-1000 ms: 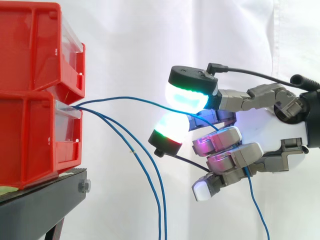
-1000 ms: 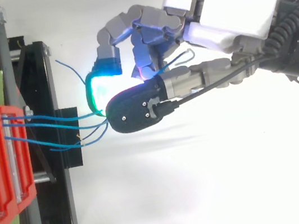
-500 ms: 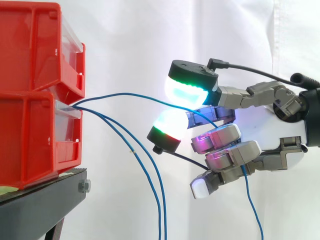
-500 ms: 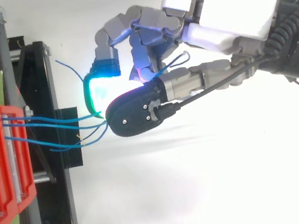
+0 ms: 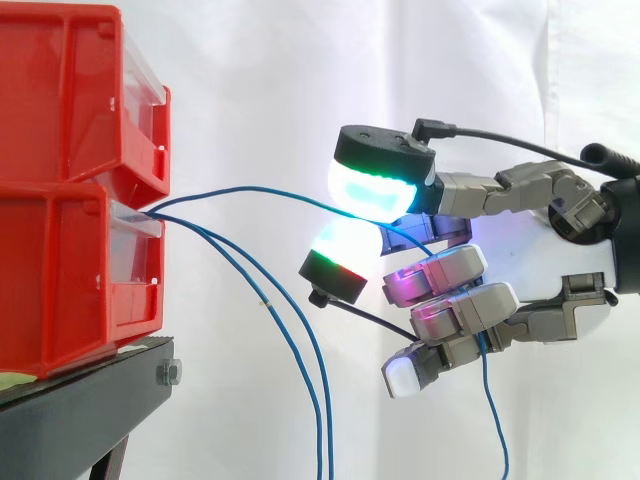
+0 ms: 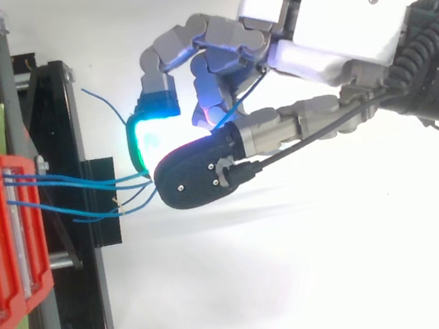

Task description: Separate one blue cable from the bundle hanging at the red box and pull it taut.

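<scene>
Blue cable runs in a shallow arc from the gap between the stacked red bins, out beyond the fingertips, to the hand. There it is pinched between two glowing pads, and its loose end drops below the curled lower fingers. Two other blue cables leave the same gap and hang down between the hand and the black stand, clear of the fingertips.
</scene>
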Available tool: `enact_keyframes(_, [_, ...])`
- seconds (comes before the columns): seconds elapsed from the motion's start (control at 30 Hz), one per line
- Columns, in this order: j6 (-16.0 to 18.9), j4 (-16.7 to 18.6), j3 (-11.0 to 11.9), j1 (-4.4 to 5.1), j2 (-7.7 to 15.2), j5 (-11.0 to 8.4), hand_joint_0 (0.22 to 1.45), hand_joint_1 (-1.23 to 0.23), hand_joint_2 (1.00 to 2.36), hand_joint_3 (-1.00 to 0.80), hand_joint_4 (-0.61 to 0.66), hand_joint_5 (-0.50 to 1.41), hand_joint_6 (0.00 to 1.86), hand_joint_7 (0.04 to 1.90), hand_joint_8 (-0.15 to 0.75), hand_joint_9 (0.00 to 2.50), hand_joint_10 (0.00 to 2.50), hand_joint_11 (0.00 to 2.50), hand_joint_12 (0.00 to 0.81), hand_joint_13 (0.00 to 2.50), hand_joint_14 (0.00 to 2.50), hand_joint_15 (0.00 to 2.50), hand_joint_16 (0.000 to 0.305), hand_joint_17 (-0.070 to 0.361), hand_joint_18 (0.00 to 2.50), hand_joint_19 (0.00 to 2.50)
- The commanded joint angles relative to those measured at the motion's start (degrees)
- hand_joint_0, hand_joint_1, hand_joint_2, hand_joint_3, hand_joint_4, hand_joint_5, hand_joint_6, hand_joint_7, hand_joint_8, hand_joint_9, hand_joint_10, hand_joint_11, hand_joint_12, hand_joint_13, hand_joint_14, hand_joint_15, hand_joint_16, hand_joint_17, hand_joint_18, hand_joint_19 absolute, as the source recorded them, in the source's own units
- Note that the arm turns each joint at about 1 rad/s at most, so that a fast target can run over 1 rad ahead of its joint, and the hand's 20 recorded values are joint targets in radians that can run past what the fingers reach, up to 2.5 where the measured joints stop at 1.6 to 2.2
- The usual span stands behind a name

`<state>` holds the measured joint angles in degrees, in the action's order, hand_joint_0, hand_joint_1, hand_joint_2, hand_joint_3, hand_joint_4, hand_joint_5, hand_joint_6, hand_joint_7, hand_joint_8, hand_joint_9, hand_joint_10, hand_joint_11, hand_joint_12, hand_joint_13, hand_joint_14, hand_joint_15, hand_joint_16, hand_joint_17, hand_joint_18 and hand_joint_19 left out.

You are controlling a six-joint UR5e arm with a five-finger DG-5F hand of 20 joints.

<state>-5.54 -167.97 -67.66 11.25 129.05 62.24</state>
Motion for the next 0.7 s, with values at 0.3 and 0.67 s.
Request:
enact_keyframes(0.3, [3.0, -0.1, 0.0, 0.17, 0.1, -0.81, 0.6, -0.66, 1.0, -0.5, 0.1, -0.18, 0.88, 1.15, 0.255, 0.61, 1.99, 0.89, 0.312, 0.95, 0.98, 1.21, 0.044, 0.099, 0.75, 0.72])
enact_keyframes(0.67, [3.0, -0.2, 0.0, 0.17, 0.1, -0.63, 0.61, -0.78, 1.0, -0.5, 0.08, -0.19, 0.9, 1.1, 0.246, 0.61, 1.97, 0.91, 0.309, 0.98, 0.91, 1.24, 0.045, 0.102, 0.76, 0.72])
